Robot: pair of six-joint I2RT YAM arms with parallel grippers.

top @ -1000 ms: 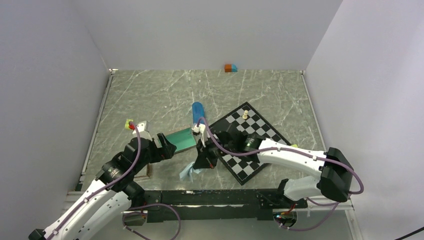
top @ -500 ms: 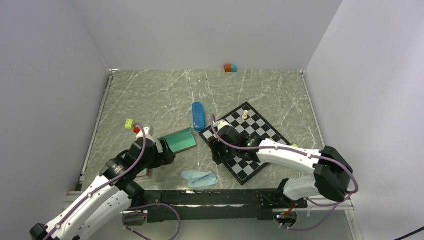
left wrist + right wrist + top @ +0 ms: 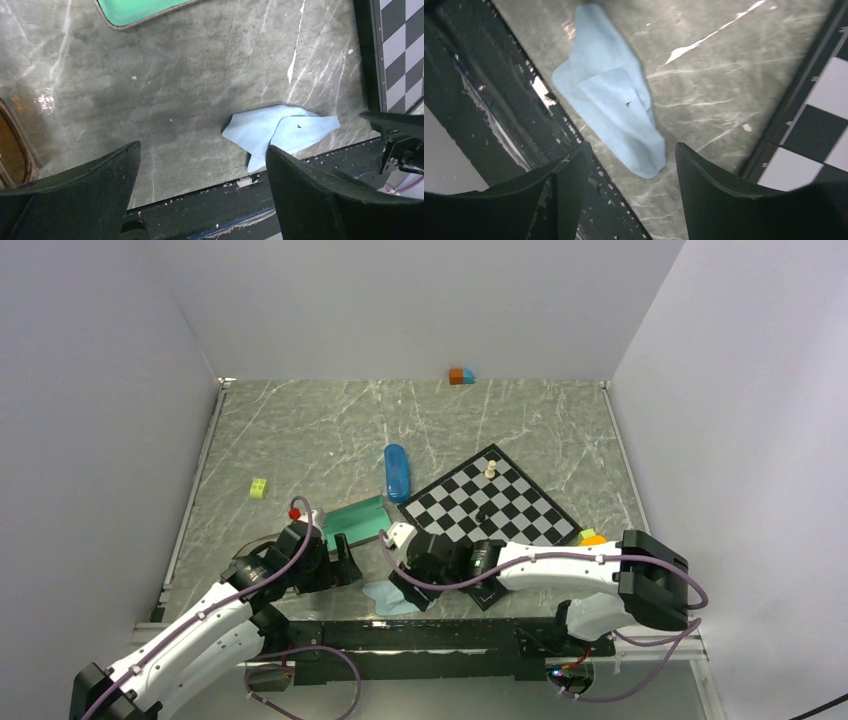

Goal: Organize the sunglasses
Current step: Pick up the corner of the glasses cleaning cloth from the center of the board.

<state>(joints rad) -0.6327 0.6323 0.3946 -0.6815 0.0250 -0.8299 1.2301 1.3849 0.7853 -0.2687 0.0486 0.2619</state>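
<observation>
Of the sunglasses, only an amber lens in a brown rim shows, at the left edge of the left wrist view; the purple pair is out of view. My left gripper is open above bare table near the front edge, with nothing between its fingers. A folded light-blue cloth lies flat by the front rail. My right gripper hangs open over the cloth's near tip, holding nothing.
A green case lies behind the left gripper, and a blue capsule case stands further back. The chessboard with a white pawn sits right. A yellow-green brick lies left. The black rail borders the near edge.
The right gripper let go of the cloth, which now lies flat, then swung over the board and back down over the cloth, jaws open. The left arm moved nearer and to the right.
</observation>
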